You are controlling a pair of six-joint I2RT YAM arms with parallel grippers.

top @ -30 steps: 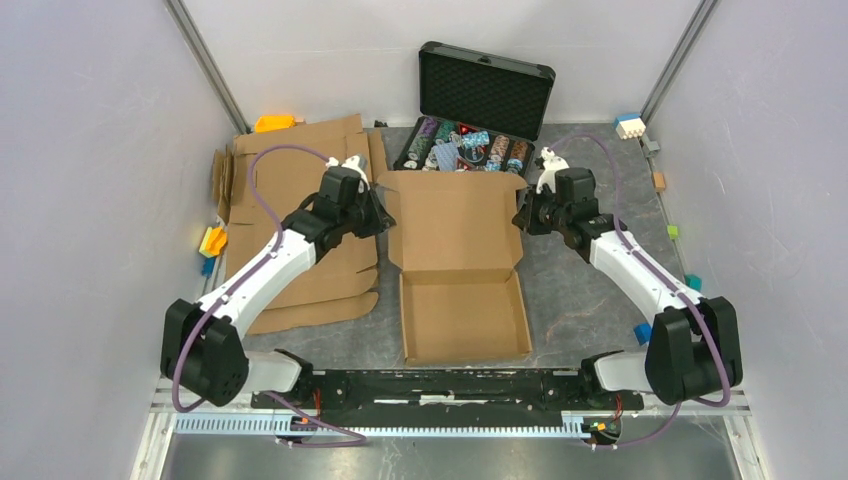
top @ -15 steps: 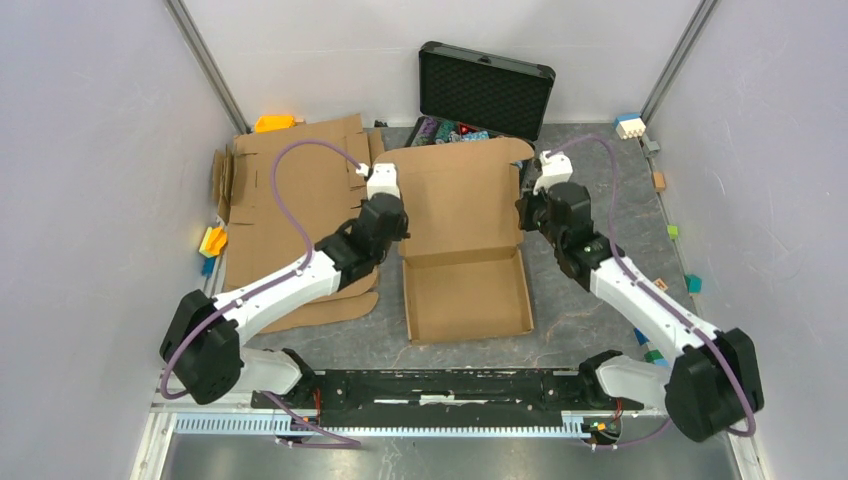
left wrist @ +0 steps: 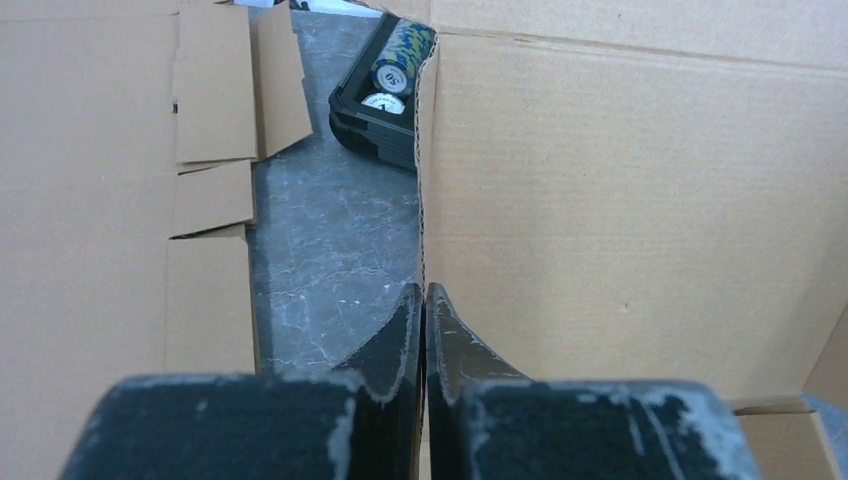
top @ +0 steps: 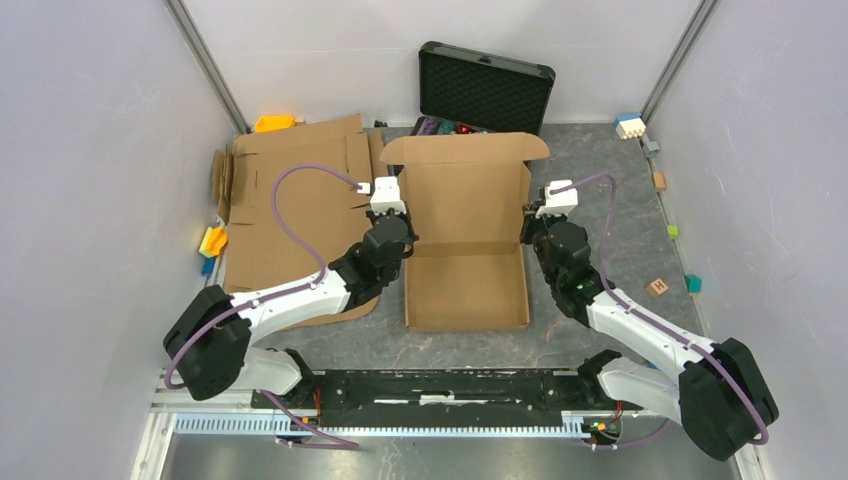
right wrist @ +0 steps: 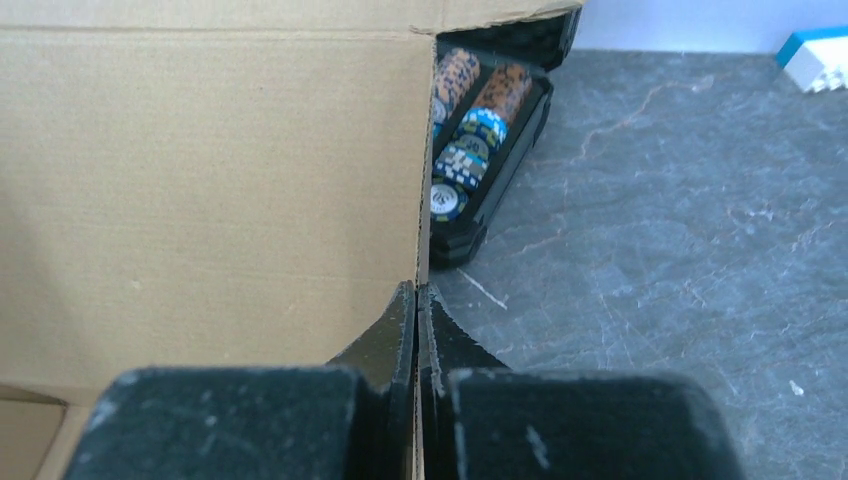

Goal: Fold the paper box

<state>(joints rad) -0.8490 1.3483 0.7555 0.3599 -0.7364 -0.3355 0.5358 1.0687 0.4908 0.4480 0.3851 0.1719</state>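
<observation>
The paper box [top: 465,290] lies in the middle of the table with its tray open. Its brown lid panel [top: 465,200] stands raised behind the tray, its top flap bent toward the black case. My left gripper [top: 407,238] is shut on the lid's left edge, and in the left wrist view that gripper [left wrist: 423,295] pinches the thin cardboard edge of the lid [left wrist: 620,200]. My right gripper [top: 528,235] is shut on the lid's right edge. In the right wrist view this gripper [right wrist: 416,292] holds the lid [right wrist: 220,180] the same way.
An open black case [top: 485,90] with poker chips [right wrist: 465,150] stands right behind the lid. Flat cardboard sheets [top: 290,200] cover the table's left side. Small blocks lie along both walls, among them a wooden cube [top: 657,287] and a blue-white block [top: 629,125].
Both grippers stayed closed on the lid's side edges and moved slightly up and toward the far edge, lifting the already raised lid a little higher. It now hides most of the case's chips.
</observation>
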